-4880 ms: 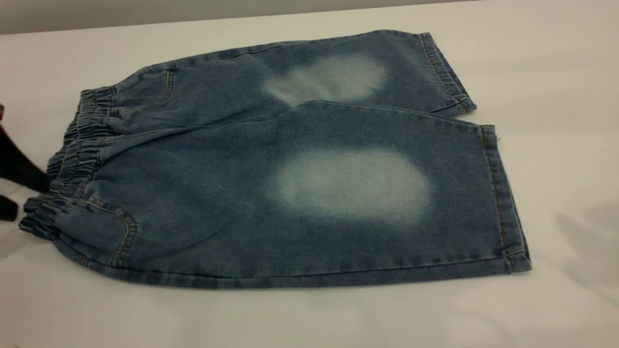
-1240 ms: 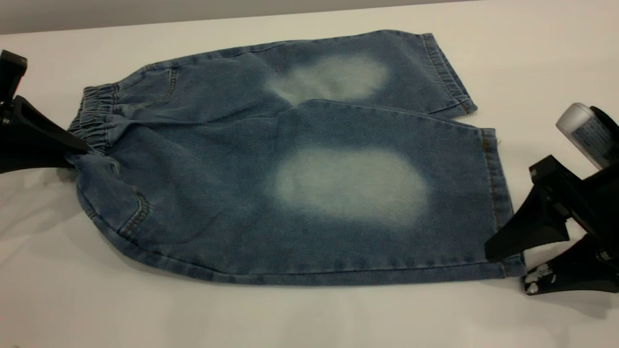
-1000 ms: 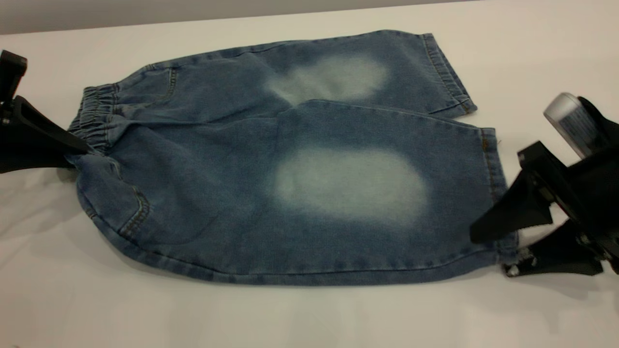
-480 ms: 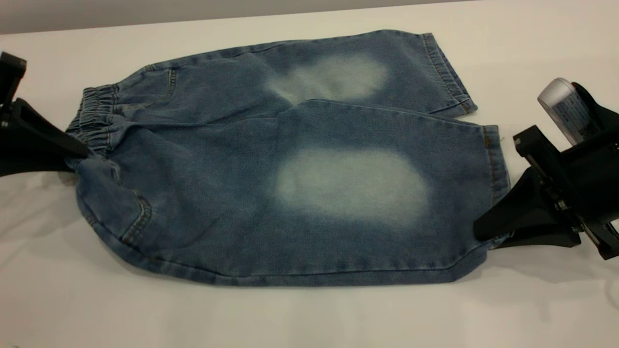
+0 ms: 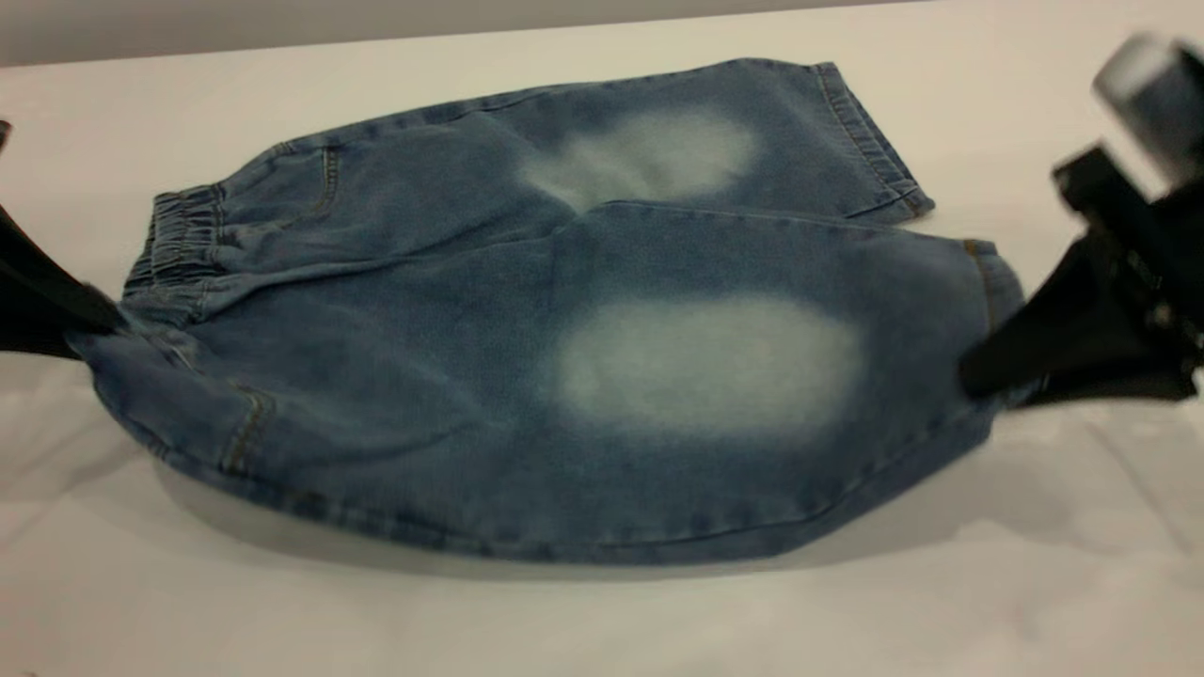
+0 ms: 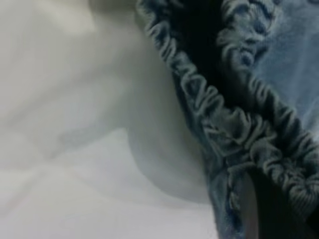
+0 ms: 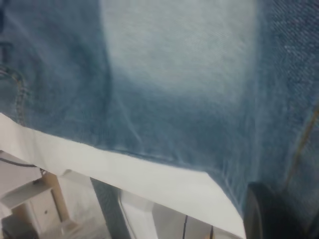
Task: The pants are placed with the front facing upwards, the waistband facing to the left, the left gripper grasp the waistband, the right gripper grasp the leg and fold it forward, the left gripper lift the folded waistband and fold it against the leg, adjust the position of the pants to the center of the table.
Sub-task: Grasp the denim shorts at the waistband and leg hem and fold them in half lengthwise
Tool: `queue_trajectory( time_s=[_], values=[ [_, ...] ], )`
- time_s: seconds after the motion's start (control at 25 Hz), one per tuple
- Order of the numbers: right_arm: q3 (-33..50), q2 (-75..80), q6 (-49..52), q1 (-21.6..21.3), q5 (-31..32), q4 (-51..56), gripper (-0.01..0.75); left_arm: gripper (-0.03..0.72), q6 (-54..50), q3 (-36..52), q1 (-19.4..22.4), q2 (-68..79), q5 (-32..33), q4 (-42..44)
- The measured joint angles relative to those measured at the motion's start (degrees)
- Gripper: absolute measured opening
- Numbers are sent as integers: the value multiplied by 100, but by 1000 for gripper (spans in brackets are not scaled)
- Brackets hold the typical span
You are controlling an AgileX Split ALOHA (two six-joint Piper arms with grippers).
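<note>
The blue denim pants [image 5: 583, 357] lie front up on the white table [image 5: 564, 630], waistband [image 5: 179, 244] to the left. My left gripper [image 5: 94, 329] is shut on the near end of the waistband. My right gripper [image 5: 978, 381] is shut on the hem of the near leg [image 5: 705, 367]. The near edge hangs a little above the table, with a shadow under it. The far leg [image 5: 658, 150] lies flat. In the left wrist view the gathered waistband [image 6: 219, 114] runs over a dark finger [image 6: 279, 214]. In the right wrist view the leg [image 7: 179, 74] fills the picture above one finger [image 7: 271, 214].
White tabletop [image 5: 1035, 113] surrounds the pants on all sides. In the right wrist view the table's edge [image 7: 124, 167] shows under the lifted denim, with pale furniture [image 7: 30, 199] beyond it.
My right gripper came in from the right, shut on the near leg's hem and rose. Both grippers now hold the near edge off the table, and the waistband corner has shifted left.
</note>
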Motion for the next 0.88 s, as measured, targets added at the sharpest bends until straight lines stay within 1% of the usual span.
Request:
queue_trajectory(
  time_s=[0.16, 0.32, 0.52, 0.64, 0.76, 0.88],
  values=[
    [5, -746, 553, 0, 25, -406, 26, 111, 13, 149, 0, -686, -19, -27],
    [5, -1429, 1274, 0, 91, -995, 26, 111, -224, 449, 0, -1429, 124, -22],
    [5, -2286, 2307, 0, 282, -2087, 26, 111, -618, 1001, 0, -2287, 299, 310],
    [-15, -2764, 2927, 0, 281, -2738, 26, 111, -820, 1218, 0, -2718, 207, 450],
    [-186, -3064, 3348, 0, 122, -3034, 26, 111, -947, 1224, 0, -2905, 2, 242],
    [-477, -2973, 3417, 0, 68, -3043, 26, 111, -876, 1224, 0, -2893, -36, -57]
  ],
)
